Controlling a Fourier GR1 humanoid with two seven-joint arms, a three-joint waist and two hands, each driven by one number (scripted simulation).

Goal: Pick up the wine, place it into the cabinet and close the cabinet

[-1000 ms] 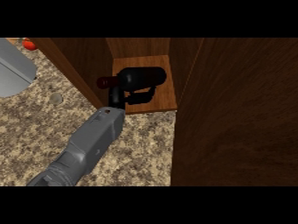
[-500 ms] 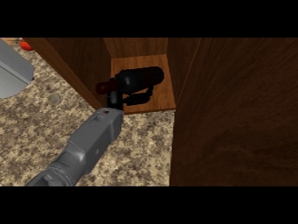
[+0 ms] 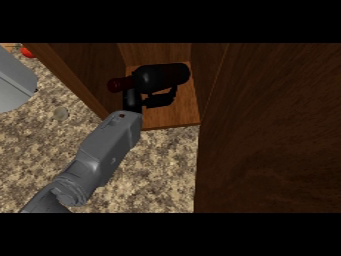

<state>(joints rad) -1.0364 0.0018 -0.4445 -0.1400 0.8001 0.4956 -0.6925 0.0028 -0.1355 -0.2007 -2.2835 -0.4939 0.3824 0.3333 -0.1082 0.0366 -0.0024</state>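
One robot hand (image 3: 149, 99) showing, my left, clenched round wine bottle (image 3: 152, 77), bottle lying sideways over cabinet shelf (image 3: 174, 116) so I can let go inside. Cabinet door (image 3: 276, 135) open; closing comes next.

Cabinet door (image 3: 276, 130) is at the shelf's right side; a grey object (image 3: 3, 80) and red item (image 3: 27, 51) are cut off at the left edge.

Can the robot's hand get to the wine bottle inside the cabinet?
Yes, it looks so: the left hand is already curled round the wine bottle inside the open cabinet, and nothing blocks it. The cabinet door stands open beside.
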